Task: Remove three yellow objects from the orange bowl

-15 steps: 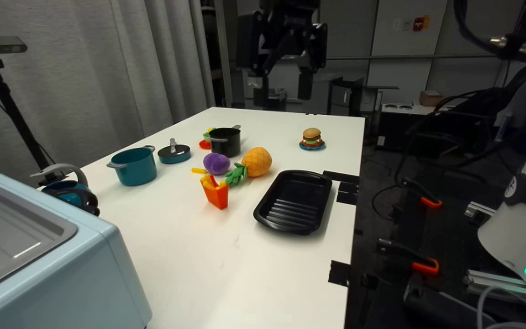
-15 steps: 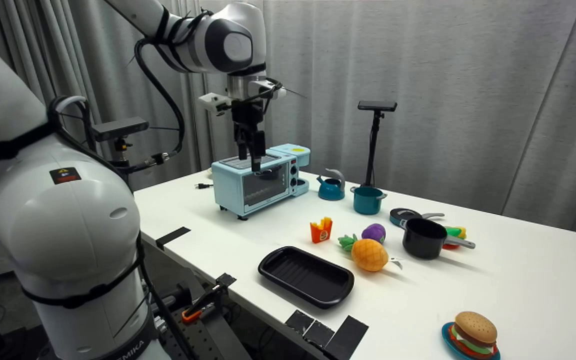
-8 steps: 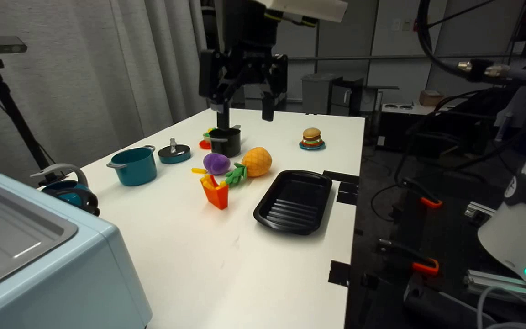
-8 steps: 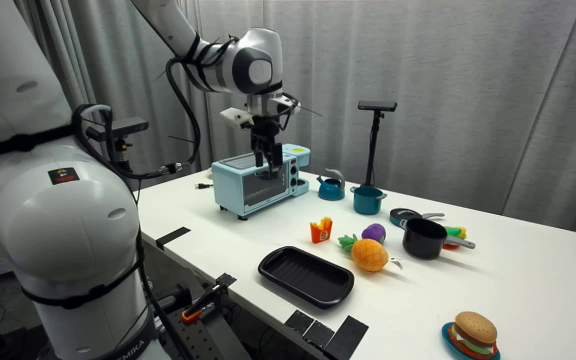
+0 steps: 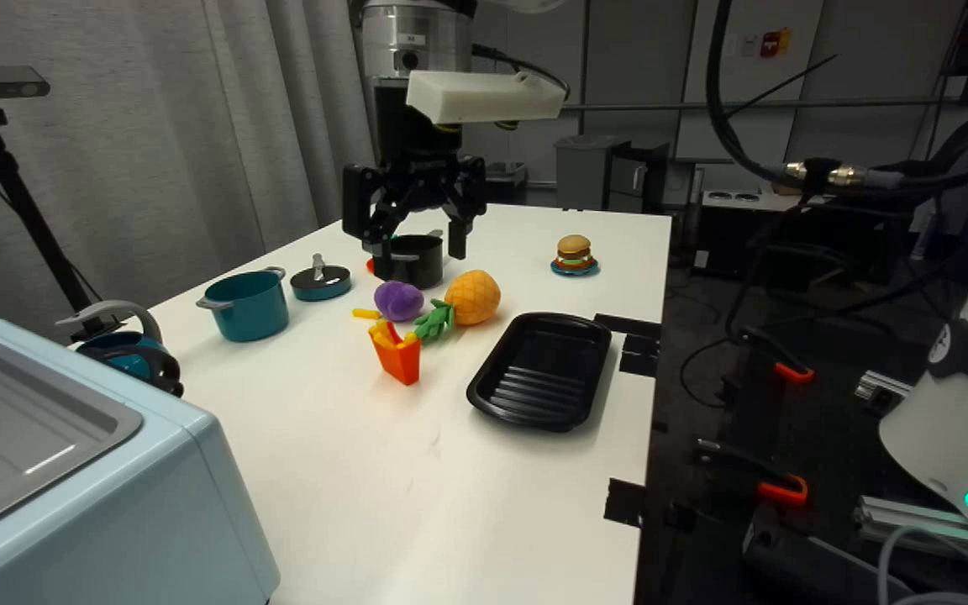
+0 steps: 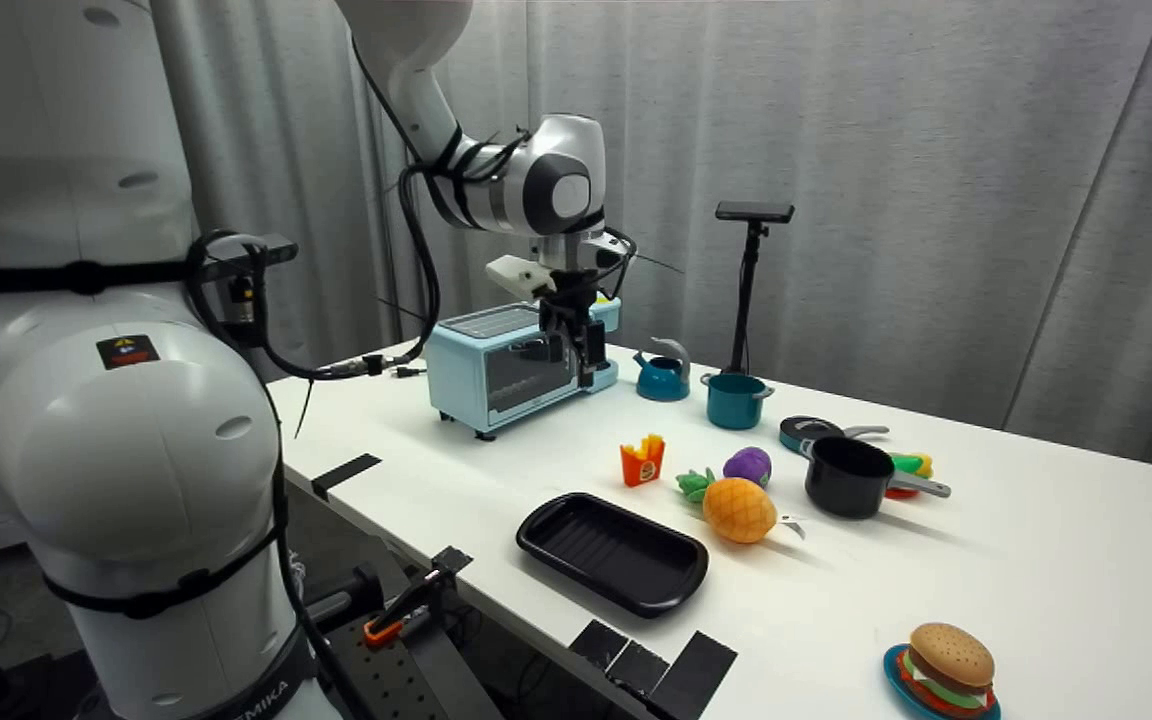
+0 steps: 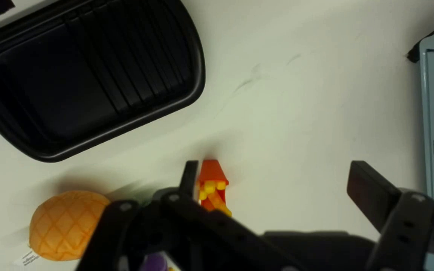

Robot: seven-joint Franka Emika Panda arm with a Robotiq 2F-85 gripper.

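The orange bowl [image 5: 401, 363], a small red-orange cup like a fries box, stands upright on the white table in both exterior views. Several yellow objects [image 6: 650, 446], stick-shaped, poke out of its top. One more yellow stick [image 5: 366, 314] lies loose on the table by the purple piece. My gripper [image 7: 271, 175] is open, with nothing held, well above the tabletop. In the wrist view the bowl [image 7: 212, 171] appears just inside the left finger [image 7: 190, 177], which covers part of it. In an exterior view the gripper [image 6: 576, 362] hangs before the toaster oven, left of the bowl.
Near the bowl lie a plush pineapple [image 6: 739, 510], a purple piece [image 5: 398, 301] and a black tray [image 7: 58, 82]. A light-blue toaster oven [image 6: 511, 360] flanks the gripper. Further off stand a black pot [image 6: 848, 480], a teal pot [image 5: 250, 307] and a toy burger [image 5: 574, 254].
My arm has come down toward the table, moving leftward in an exterior view and rightward in another. The jaws stayed wide apart. Nothing on the table has shifted.
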